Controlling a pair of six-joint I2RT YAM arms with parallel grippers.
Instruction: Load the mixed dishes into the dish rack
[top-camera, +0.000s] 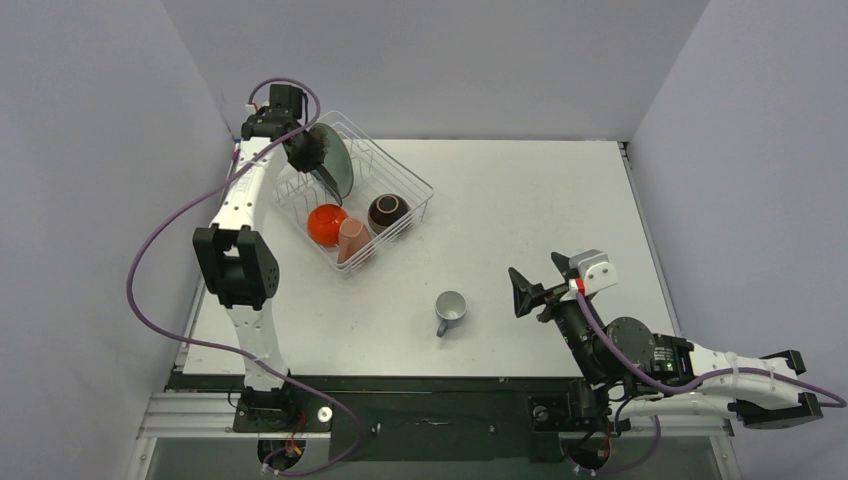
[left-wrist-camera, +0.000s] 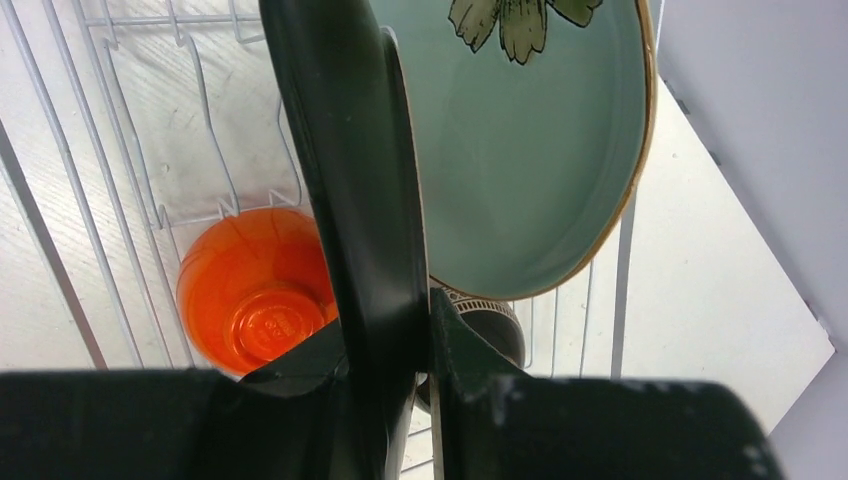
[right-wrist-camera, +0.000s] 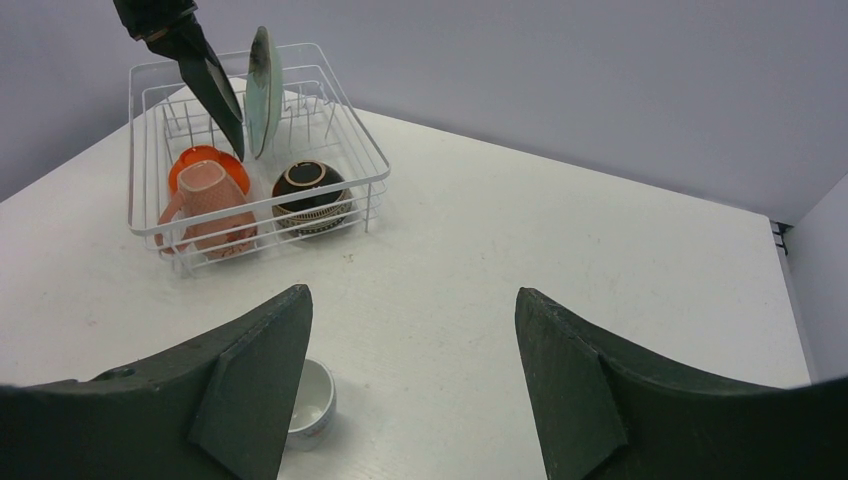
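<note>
My left gripper (top-camera: 305, 150) (left-wrist-camera: 390, 340) is shut on the dark-teal rounded-square plate (left-wrist-camera: 350, 180) (top-camera: 325, 181) (right-wrist-camera: 207, 76), held edge-on over the dish rack (top-camera: 415, 182) (right-wrist-camera: 372, 152). Right beside it the round pale-teal flower plate (left-wrist-camera: 520, 170) (top-camera: 341, 160) (right-wrist-camera: 263, 90) stands upright among the dividers. In the rack's front part lie the orange-red bowl (top-camera: 326, 224) (left-wrist-camera: 255, 300), the pink mug (top-camera: 352, 241) (right-wrist-camera: 210, 205) and the brown bowl (top-camera: 388, 213) (right-wrist-camera: 310, 195). The grey-blue mug (top-camera: 450, 311) (right-wrist-camera: 311, 405) stands on the table. My right gripper (top-camera: 537, 280) (right-wrist-camera: 410, 380) is open, just right of that mug.
The white table (top-camera: 520, 210) spreads between the rack and the right arm. Grey walls close in the back and both sides, and the rack sits near the back-left corner.
</note>
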